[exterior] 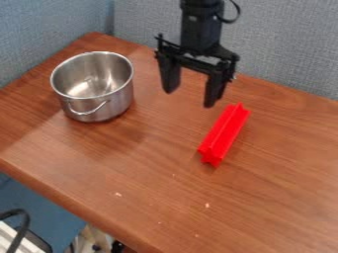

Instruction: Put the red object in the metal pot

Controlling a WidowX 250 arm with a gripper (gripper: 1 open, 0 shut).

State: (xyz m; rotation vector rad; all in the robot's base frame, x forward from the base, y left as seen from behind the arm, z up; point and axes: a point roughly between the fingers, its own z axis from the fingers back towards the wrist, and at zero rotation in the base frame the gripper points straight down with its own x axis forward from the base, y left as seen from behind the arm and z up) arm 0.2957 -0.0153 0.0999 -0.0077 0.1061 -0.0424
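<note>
We have our gripper (196,93) pointing straight down above the wooden tabletop (126,168), its two dark fingers spread wide with nothing between them. The red object (224,133), a long ridged plastic block, lies flat on the tabletop just below and to the right of the gripper as the camera sees it; its near end points toward the front edge and its far end sits close under the right fingertip, though nothing is touching it. The metal pot (94,85) stands upright well off to the left of the gripper in the view, empty as far as we can see inside, its thin wire handle hanging down on the front side.

We judge this to be the approach step: the block is untouched and the pot has received nothing yet. The next move calls for us to shift the gripper right in the view and toward the camera until it is centred over the middle of the block, turn the wrist if needed so the fingers straddle the narrow width rather than the length, then descend and close. Since the block looks about as long as the pot is wide, we should expect to tip it in at an angle, or it may rest across the rim.
</note>
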